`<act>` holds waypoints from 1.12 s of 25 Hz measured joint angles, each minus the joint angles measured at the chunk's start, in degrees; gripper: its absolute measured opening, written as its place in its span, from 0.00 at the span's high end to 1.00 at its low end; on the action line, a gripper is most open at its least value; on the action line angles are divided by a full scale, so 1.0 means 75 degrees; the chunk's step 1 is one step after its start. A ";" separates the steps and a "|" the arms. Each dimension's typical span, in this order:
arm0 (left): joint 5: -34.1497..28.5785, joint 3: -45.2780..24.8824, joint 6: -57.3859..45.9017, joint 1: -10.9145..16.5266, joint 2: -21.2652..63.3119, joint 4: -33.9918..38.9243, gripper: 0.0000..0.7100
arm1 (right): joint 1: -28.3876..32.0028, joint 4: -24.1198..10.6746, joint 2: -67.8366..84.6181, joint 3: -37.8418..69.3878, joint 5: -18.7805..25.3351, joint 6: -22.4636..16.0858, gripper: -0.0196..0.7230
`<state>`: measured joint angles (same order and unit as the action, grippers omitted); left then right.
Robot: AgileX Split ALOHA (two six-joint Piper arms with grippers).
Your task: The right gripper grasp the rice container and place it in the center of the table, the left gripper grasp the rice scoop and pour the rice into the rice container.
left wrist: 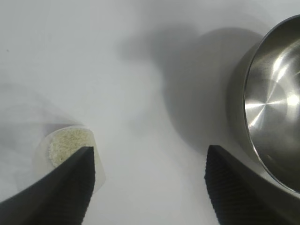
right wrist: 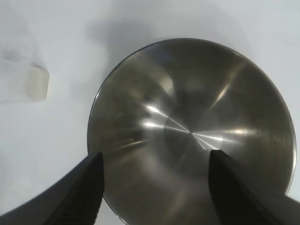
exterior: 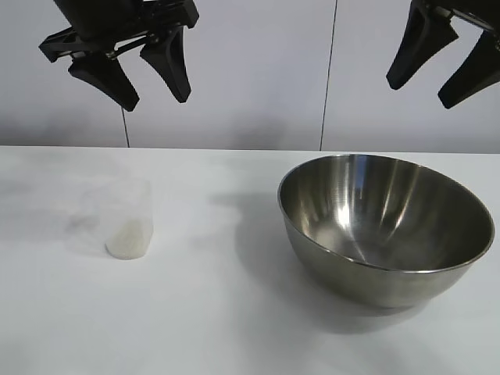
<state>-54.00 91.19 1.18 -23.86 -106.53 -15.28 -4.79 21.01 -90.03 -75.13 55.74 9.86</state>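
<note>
Your left end effector (exterior: 155, 90): black, two tapered angular fingers, spread apart and empty, hanging high over the left part of the surface (exterior: 219, 312).

Rice scoop (exterior: 125, 219): small clear, faintly frosted plastic cup, upright on the white surface, below your left end effector and well apart from it. In the exterior view it is nearly see-through, with a pale layer at the bottom. The left wrist view shows what that view does not: the rice (left wrist: 68, 144), a loose heap of small white grains seen through the cup's mouth, just beside one ribbed finger (left wrist: 70, 187).

Rice container (exterior: 387, 226): large round stainless-steel bowl, mirror-like inside, smooth curved wall, resting on the right half of the surface, well apart from the scoop.

Your right end effector (exterior: 445, 82): black, same long tapered fingers, released and holding nothing, high above the bowl's right side. Its wrist view looks straight into the bowl, with radial brush marks meeting at the centre and both fingers framing the rim without touching it.
</note>
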 joint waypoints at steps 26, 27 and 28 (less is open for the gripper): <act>0.0000 0.0000 0.0000 0.0000 0.0000 0.0000 0.31 | 0.0000 -0.2617 -0.0858 0.0370 0.0661 -0.0979 0.38; 0.0000 0.0000 0.0000 0.0000 0.0000 0.0000 0.31 | 0.0000 -0.2715 -0.0975 0.0387 0.0625 -0.1068 0.38; 0.0000 0.0000 0.0000 0.0000 0.0000 0.0000 0.31 | 0.0000 -0.2802 -0.1103 0.0387 0.0596 -0.1143 0.38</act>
<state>-54.00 91.19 1.18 -23.86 -106.53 -15.28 -4.79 0.00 -98.31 -72.22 60.21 1.28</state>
